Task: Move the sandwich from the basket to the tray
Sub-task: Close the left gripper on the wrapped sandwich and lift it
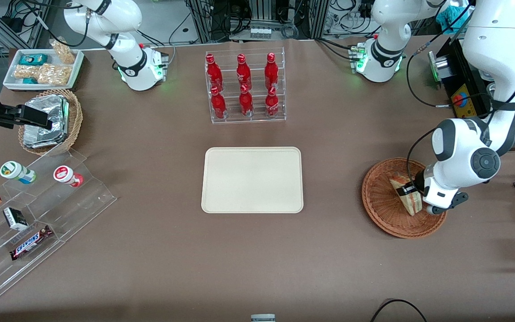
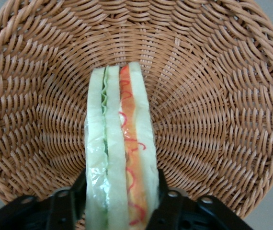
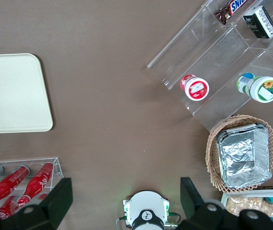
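The sandwich [image 1: 406, 194] is a pale bread wedge with green and red filling in clear wrap [image 2: 119, 153]. It stands on edge in the shallow reddish-brown woven basket [image 1: 380, 210], toward the working arm's end of the table. My gripper [image 1: 411, 191] is down in the basket, and its black fingers [image 2: 167, 201] press against both bread faces, shut on the sandwich. The basket's weave [image 2: 213, 96] fills the wrist view around the wedge. The cream tray [image 1: 252, 180] lies flat mid-table, bare, well apart from the basket; its corner [image 3: 12, 93] shows in the right wrist view.
A clear rack of red bottles [image 1: 245, 87] stands farther from the front camera than the tray. Toward the parked arm's end are a tan basket with foil packets [image 1: 47, 120], a white dish of snacks [image 1: 43, 67] and a clear stepped shelf with small goods [image 1: 34, 214].
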